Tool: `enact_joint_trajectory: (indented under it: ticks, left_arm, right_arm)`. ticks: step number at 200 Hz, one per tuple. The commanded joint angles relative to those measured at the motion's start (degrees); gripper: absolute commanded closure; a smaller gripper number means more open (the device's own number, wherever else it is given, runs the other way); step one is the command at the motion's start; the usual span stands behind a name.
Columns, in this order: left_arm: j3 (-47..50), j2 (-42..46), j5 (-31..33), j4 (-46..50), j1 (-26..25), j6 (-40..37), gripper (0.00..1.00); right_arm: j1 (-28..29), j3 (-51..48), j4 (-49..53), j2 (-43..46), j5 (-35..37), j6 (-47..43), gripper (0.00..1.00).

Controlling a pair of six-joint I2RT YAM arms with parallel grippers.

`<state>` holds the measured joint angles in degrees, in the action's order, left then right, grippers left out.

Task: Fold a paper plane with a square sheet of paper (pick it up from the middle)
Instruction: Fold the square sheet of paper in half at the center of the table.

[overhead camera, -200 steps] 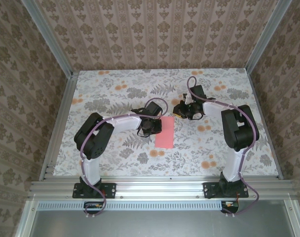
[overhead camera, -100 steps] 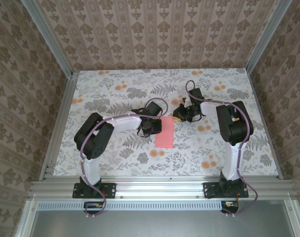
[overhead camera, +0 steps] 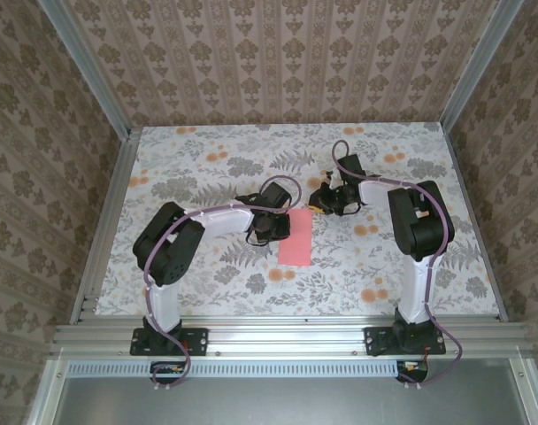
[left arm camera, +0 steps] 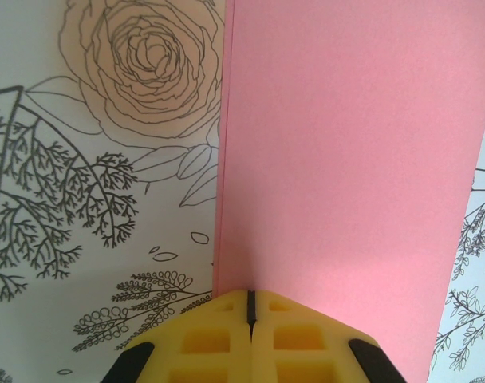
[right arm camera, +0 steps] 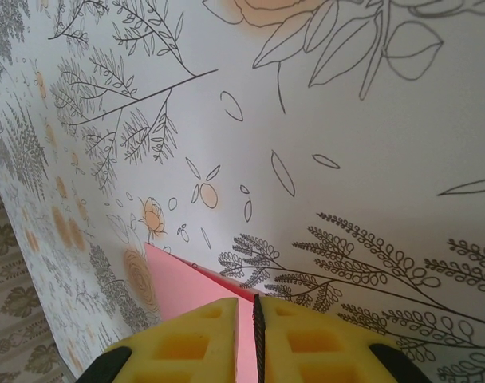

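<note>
The pink sheet of paper [overhead camera: 295,239], folded into a narrow rectangle, lies flat in the middle of the flowered surface [overhead camera: 207,159]. The left fingers [left arm camera: 218,343] are fully closed and rest on its left edge. The right fingers [right arm camera: 187,347], just above its upper right corner, leave a thin gap. I cannot tell if they pinch the corner.

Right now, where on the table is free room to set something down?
Free table: the far strip along the back wall, the side left of the left arm, the near strip between the arm bases. Crowded: the centre, where left tool and right tool meet the pink paper.
</note>
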<state>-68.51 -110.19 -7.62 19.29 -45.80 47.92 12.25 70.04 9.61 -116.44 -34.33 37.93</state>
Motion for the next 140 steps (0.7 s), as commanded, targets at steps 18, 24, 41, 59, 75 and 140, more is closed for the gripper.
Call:
enact_joint_trajectory:
  ticks: [18, 24, 41, 59, 75, 140]
  left_arm:
    - [0.9, -0.33, 1.73, 5.82, -0.69, -0.99, 0.98]
    - [0.81, -0.37, 1.6, 5.75, -0.68, -0.99, 0.98]
    - [0.75, -0.47, 1.48, 5.68, -0.69, -1.07, 0.98]
    - [0.77, -0.46, 1.61, 5.67, -0.65, -1.12, 0.98]
    - [0.79, -0.45, 1.63, 5.68, -0.66, -1.08, 0.98]
    - [1.01, -0.63, 1.61, 4.92, -0.78, -1.0, 0.98]
  right_arm:
    - [0.05, -2.27, -1.01, -3.49, 1.54, 0.97, 0.84]
    - [-0.02, -2.51, -1.14, -3.59, 1.41, 0.92, 0.84]
    - [0.0, -2.54, -0.84, -2.99, 1.46, 0.75, 0.84]
    - [-0.05, -1.8, 0.26, -0.58, 1.21, 0.35, 0.84]
    - [0.01, -0.8, 1.81, 2.39, 0.74, -0.55, 0.84]
    - [1.83, -9.32, -3.9, 8.07, -2.58, 2.31, 0.83]
